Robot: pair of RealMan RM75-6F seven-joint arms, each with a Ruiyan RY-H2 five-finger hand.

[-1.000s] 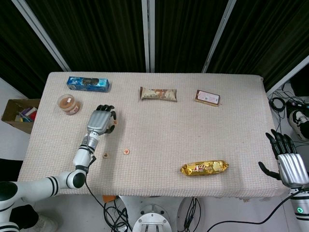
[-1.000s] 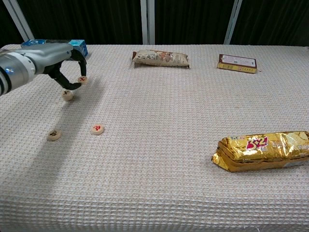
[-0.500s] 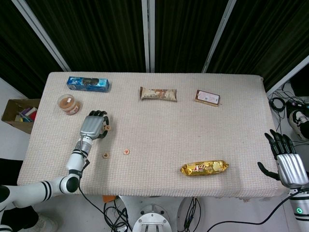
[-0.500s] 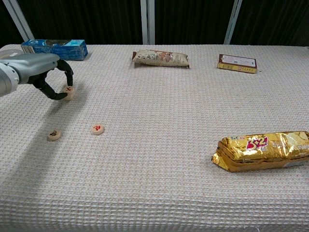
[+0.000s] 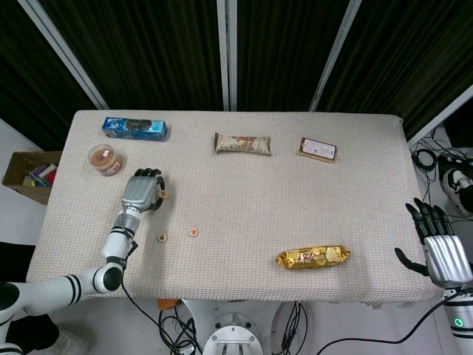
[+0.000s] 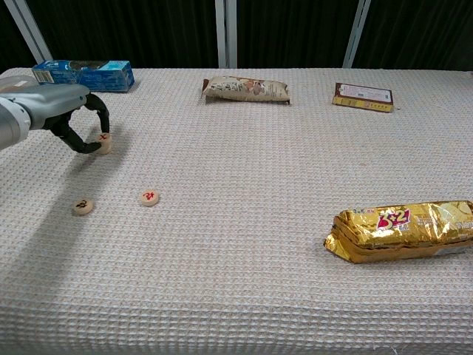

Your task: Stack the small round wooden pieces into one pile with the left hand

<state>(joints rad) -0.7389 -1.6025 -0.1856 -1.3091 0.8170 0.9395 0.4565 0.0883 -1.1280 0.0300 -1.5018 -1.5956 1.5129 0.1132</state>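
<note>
Small round wooden pieces with red or black marks show on the cloth-covered table [image 5: 295, 200]. My left hand [image 6: 63, 111] pinches one wooden piece [image 6: 104, 137] between thumb and a finger, set on top of another piece as a low pile. In the head view the same left hand [image 5: 140, 194] has that pile [image 5: 162, 194] at its fingertips. Two loose pieces lie nearer the front edge: one [image 6: 83, 206] to the left, one [image 6: 149, 197] to the right, also seen from above as piece [image 5: 161, 238] and piece [image 5: 194, 232]. My right hand [image 5: 443, 251] hangs open off the table's right edge.
A blue box [image 5: 134, 128] and a round tub [image 5: 105, 159] stand at the back left. A snack bar [image 5: 242, 143] and a brown packet [image 5: 318, 149] lie along the back. A gold packet [image 5: 312, 257] lies front right. A cardboard box [image 5: 29, 174] sits off the table's left side.
My left hand carried the pinched piece left and down onto the piece lying on the cloth; over the last half second it barely moved. The right hand stayed still.
</note>
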